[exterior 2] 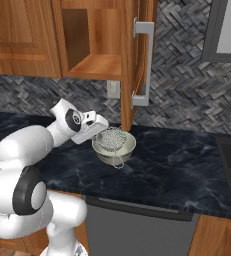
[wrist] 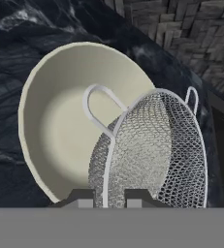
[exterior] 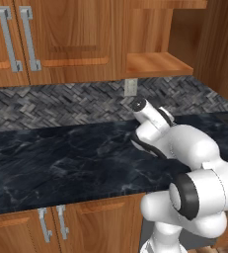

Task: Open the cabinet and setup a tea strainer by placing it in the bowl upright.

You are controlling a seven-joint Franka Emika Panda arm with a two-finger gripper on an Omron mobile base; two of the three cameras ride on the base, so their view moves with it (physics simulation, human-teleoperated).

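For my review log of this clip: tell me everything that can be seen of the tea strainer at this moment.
The tea strainer is a silver wire-mesh half-round basket with a thin rim, a wire loop and a small ear on the far rim. It stands on edge, tilted, over the cream bowl on the dark counter, its rim running down between the fingertips of the gripper. Whether its mesh touches the bowl's inside cannot be told.
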